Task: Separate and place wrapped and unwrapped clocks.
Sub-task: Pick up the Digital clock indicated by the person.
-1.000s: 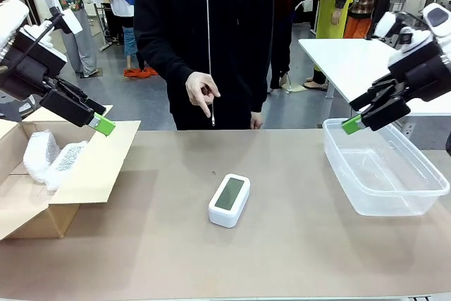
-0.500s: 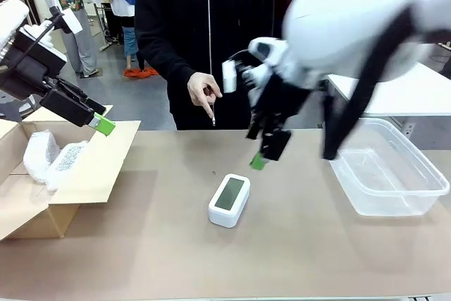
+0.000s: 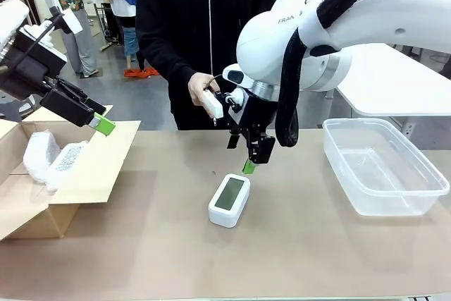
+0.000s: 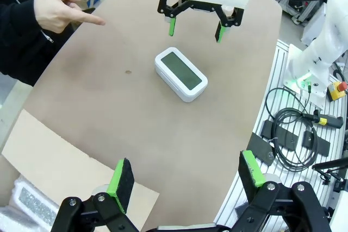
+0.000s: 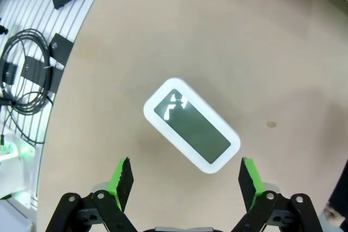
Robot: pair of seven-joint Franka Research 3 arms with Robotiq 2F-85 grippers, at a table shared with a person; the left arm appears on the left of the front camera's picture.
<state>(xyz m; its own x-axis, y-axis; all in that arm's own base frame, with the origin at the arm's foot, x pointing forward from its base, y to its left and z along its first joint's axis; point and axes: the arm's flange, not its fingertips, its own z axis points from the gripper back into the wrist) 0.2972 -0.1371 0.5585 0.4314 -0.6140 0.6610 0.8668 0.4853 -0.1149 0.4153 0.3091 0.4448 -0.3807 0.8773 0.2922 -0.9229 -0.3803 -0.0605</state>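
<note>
One bare white clock (image 3: 229, 199) with a grey screen lies flat in the middle of the table, also seen as the clock (image 4: 181, 73) and the clock (image 5: 191, 125). My right gripper (image 3: 249, 166) hangs just above its far end, open, pointing down; in its own view the right gripper (image 5: 186, 176) has its green pads wider than the clock and apart from it. Two bubble-wrapped clocks (image 3: 41, 151) (image 3: 67, 158) lie in the cardboard box (image 3: 84, 174) at the left. Over the box flap, my left gripper (image 3: 102, 125) (image 4: 186, 173) is held open and holds nothing.
A clear plastic bin (image 3: 384, 167) stands at the right side of the table. Across the table a person in black stands, one hand (image 3: 203, 89) pointing down toward the table behind the clock. Cables lie on the slotted metal platform beyond the table edge (image 4: 293, 134).
My right arm has swung from above the plastic bin at the right across to the middle, and now hangs over the bare clock. The left arm and the clock have not moved.
</note>
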